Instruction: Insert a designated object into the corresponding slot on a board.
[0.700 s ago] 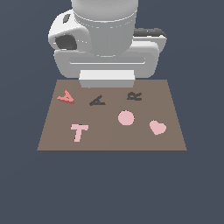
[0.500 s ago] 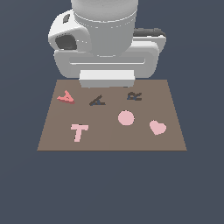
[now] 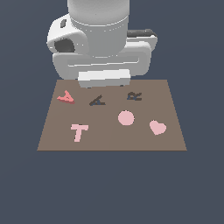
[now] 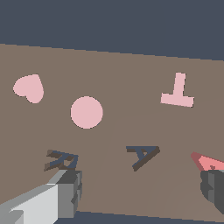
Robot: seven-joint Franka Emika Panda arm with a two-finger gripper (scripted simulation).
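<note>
The designated object, a salmon-red A block (image 3: 65, 97), lies on the brown board (image 3: 109, 140) near its far corner on the exterior view's left. The slot (image 3: 97, 101), a dark A-shaped recess, sits just to the right of it. In the wrist view my gripper (image 4: 140, 192) is open, its fingers (image 4: 65, 192) wide apart with nothing between them. The slot (image 4: 142, 155) shows roughly between the two fingers. The red A (image 4: 208, 162) pokes out right beside the dark finger at the frame's edge; I cannot tell whether they touch. My arm (image 3: 103, 48) hangs over the board's far edge.
A dark R-shaped recess (image 3: 134, 96) lies right of the slot. A pink circle (image 3: 126, 118), a pink heart (image 3: 157, 127) and a pale pink T (image 3: 79, 131) sit flush in the board's nearer half. Dark floor surrounds the board.
</note>
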